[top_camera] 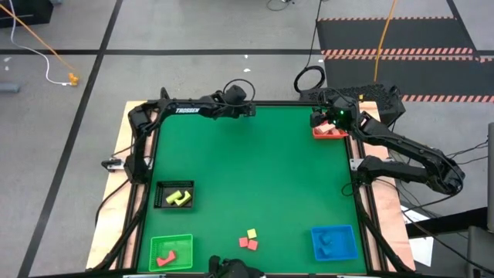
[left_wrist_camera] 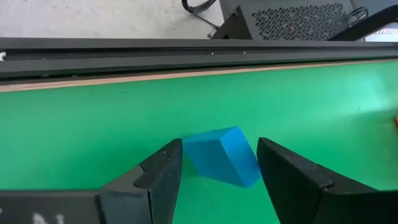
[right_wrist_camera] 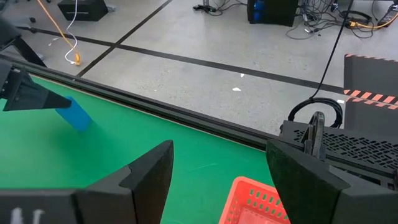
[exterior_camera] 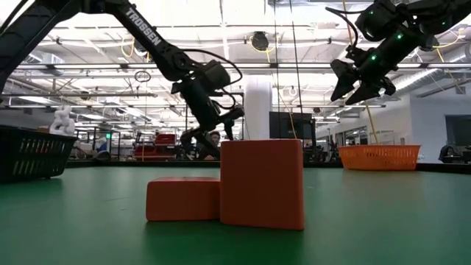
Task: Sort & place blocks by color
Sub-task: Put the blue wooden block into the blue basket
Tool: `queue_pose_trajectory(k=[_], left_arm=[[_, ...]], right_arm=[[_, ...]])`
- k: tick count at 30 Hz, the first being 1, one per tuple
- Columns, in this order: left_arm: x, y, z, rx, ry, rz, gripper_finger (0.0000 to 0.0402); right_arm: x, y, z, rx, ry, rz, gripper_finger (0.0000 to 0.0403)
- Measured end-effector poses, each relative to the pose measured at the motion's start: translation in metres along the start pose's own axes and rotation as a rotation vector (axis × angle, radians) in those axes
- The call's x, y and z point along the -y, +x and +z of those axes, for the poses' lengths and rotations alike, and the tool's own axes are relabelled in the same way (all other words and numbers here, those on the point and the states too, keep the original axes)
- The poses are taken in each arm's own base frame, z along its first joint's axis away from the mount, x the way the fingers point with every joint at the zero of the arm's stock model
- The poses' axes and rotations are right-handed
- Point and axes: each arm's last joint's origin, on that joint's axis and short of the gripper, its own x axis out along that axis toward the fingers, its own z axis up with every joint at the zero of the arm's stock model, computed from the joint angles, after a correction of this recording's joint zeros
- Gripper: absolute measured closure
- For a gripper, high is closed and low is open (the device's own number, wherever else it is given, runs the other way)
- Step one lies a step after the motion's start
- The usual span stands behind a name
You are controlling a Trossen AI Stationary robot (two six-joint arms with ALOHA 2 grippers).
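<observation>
My left gripper (top_camera: 248, 110) (left_wrist_camera: 217, 177) is by the table's far edge, left of centre, shut on a blue block (left_wrist_camera: 221, 155) (right_wrist_camera: 74, 114). My right gripper (top_camera: 324, 117) (right_wrist_camera: 217, 174) hangs open and empty over the red tray (top_camera: 330, 131) (right_wrist_camera: 258, 202) at the far right corner. One yellow and two red blocks (top_camera: 248, 239) lie loose on the green table near its front edge. They loom large in the low view as red blocks (exterior_camera: 261, 184). The black bin (top_camera: 175, 195) holds yellow blocks, the green tray (top_camera: 171, 252) a red one, and the blue tray (top_camera: 334, 242) blue ones. My left gripper pinches the blue block between its two fingers, one finger on each of two opposite faces (left_wrist_camera: 186, 152). The fingers slant down toward the table's far edge. The block sits tilted in the hold; whether it is clear of the table I cannot tell.
The table's dark frame rail (left_wrist_camera: 186, 53) runs just beyond the held block. The middle of the green table (top_camera: 255, 170) is bare. The three trays stand at the corners and the bin along the left side.
</observation>
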Motion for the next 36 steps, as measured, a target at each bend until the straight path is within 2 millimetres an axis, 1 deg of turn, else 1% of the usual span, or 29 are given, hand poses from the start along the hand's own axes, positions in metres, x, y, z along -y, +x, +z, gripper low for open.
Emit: queue_pose_trajectory(k=[3, 8, 11, 17, 20, 24, 27, 32, 36], left_arm=[[-0.001, 0.000, 0.001, -0.014, 0.000, -0.003, 0.0202], [-0.003, -0.001, 0.000, -0.048, -0.004, -0.008, 0.0238], [-0.003, -0.002, -0.001, -0.069, -0.012, -0.010, 0.0252], [-0.001, -0.002, -0.004, -0.103, 0.003, -0.033, 0.0257], [-0.004, 0.001, -0.010, -0.140, 0.037, -0.014, 0.0257], [-0.001, -0.001, -0.009, -0.131, 0.071, -0.033, 0.0257], [-0.003, -0.001, -0.010, -0.143, 0.083, -0.024, 0.0257], [-0.002, -0.001, -0.009, -0.131, 0.107, -0.037, 0.0279], [0.003, -0.001, -0.002, -0.069, 0.172, -0.094, 0.0290]], right_arm=[[0.000, 0.000, 0.000, 0.000, 0.000, 0.001, 0.0156], [0.000, 0.000, 0.000, 0.000, 0.000, 0.000, 0.0156], [0.000, 0.000, 0.000, 0.000, 0.000, 0.001, 0.0156], [0.000, 0.000, 0.000, 0.000, 0.000, 0.000, 0.0156], [0.000, 0.000, 0.000, 0.000, 0.000, 0.001, 0.0156], [0.000, 0.000, 0.000, 0.000, 0.000, 0.001, 0.0156], [0.000, 0.000, 0.000, 0.000, 0.000, 0.000, 0.0156], [0.000, 0.000, 0.000, 0.000, 0.000, 0.001, 0.0156], [0.000, 0.000, 0.000, 0.000, 0.000, 0.000, 0.0156]])
